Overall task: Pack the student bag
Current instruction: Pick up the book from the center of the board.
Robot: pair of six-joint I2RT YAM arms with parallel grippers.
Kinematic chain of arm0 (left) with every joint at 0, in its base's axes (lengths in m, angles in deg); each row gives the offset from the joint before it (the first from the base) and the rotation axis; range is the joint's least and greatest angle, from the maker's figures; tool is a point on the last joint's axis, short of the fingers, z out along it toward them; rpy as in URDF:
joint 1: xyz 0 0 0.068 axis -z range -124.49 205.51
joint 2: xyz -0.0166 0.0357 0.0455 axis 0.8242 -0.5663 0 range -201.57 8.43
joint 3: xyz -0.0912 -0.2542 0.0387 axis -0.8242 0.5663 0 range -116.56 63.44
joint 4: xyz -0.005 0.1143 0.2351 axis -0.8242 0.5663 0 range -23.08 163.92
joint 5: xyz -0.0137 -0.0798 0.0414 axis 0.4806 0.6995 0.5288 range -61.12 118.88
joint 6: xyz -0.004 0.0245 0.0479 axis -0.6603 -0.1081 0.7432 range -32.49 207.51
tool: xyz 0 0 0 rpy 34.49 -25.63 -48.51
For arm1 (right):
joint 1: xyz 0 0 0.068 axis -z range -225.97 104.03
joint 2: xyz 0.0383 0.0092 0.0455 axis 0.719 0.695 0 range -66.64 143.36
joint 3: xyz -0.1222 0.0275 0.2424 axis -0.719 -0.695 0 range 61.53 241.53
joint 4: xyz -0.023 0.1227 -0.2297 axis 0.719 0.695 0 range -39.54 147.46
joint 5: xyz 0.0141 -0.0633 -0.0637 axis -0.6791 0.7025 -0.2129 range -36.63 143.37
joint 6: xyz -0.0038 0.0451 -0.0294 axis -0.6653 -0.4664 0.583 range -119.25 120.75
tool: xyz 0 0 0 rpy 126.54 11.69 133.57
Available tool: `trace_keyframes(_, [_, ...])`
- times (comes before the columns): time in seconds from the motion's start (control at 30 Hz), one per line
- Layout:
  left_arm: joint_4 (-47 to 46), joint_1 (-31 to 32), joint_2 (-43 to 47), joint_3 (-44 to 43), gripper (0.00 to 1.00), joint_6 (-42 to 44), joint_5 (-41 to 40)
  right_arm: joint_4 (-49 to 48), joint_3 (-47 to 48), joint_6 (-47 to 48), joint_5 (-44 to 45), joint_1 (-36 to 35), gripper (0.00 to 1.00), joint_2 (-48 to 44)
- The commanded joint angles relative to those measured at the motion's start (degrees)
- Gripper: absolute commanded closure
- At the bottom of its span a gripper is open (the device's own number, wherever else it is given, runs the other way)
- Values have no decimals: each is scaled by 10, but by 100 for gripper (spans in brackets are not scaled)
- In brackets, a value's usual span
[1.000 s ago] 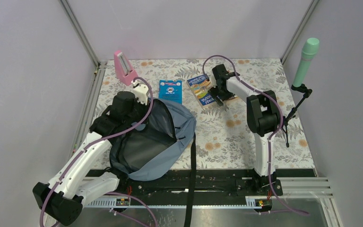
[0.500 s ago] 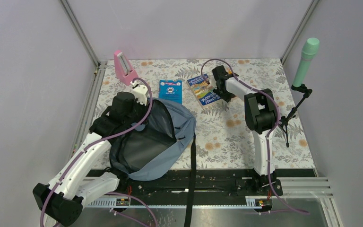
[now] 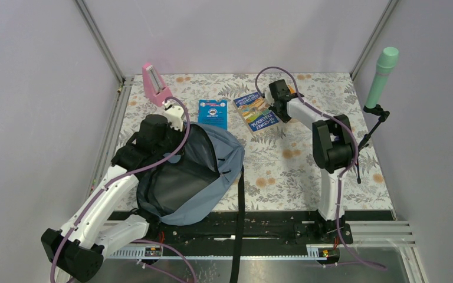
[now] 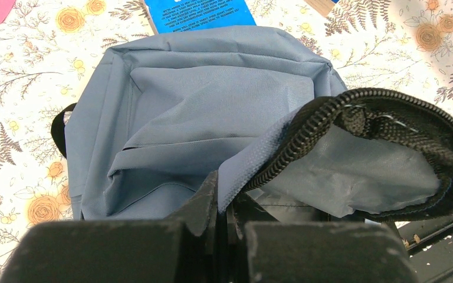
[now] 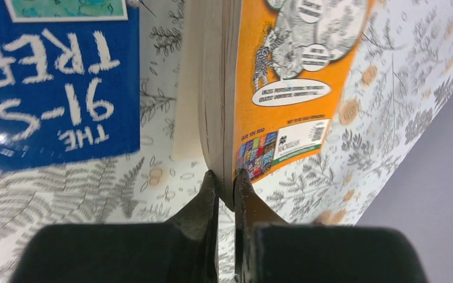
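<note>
My left pincer (image 4: 223,203) is clamped on the student bag (image 3: 215,177), its two black fingers pressed together over a fold of grey-blue cloth just beside the black zipper (image 4: 307,127). The zippered flap is raised, and the bag's mouth gapes with dark lining showing. The bag lies on the near left part of the flowered table (image 3: 289,171), its lower end over the black rail at the near edge and a black strap trailing towards me. My right pincer (image 5: 226,183), at the far middle of the table, is closed on the bottom corner of a paperback (image 5: 283,71) with an orange back cover. The paperback stands on edge, its page block facing my wrist camera. Just beside it a blue-covered book (image 3: 257,112) lies flat. A blue booklet (image 3: 212,113) lies just past the bag's far edge.
</note>
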Motion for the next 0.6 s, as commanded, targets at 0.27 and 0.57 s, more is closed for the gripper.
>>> trace_keyframes(0.27, [-74, -8, 13, -6, 13, -12, 13, -8, -153, -231, -135, 2, 100, -285])
trace_keyframes(0.57, [-197, -8, 31, -13, 4, -175, 156, -8, -269, -322, -264, 1, 100, -452])
